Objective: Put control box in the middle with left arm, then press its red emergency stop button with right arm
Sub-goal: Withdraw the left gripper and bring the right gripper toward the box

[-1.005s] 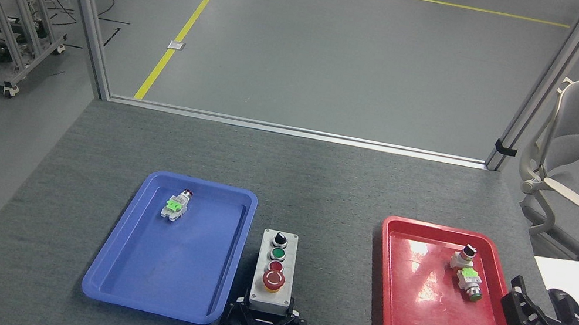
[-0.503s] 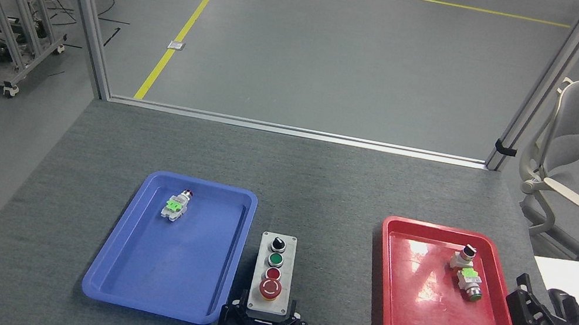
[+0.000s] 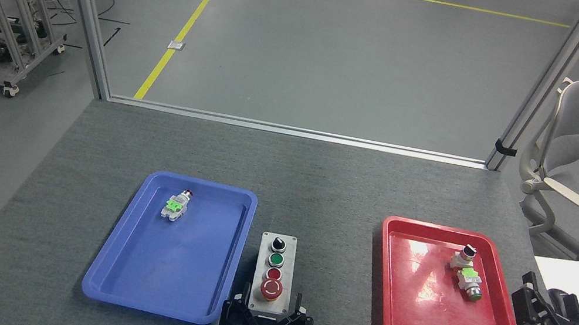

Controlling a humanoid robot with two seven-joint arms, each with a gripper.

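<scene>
the box [image 3: 274, 270] lay flat on the grey mat [image 3: 331, 194], lengthwise away from the robot, in the gap between the blue tray [image 3: 139, 201] and the red tray [image 3: 394, 246], much nearer the blue one and just beside its right rim. its black knob sat at the far end, then the green button, the small red one, and the big red stop button [image 3: 271, 288] nearest the robot. the left gripper [image 3: 267, 316] sat at the box's near end, fingers [image 3: 239, 310] spread to either side of it; whether they pressed the box could not be told. the right gripper [image 3: 541, 308] hung beyond the red tray's right rim, well apart from the box, fingers apart and holding nothing.
</scene>
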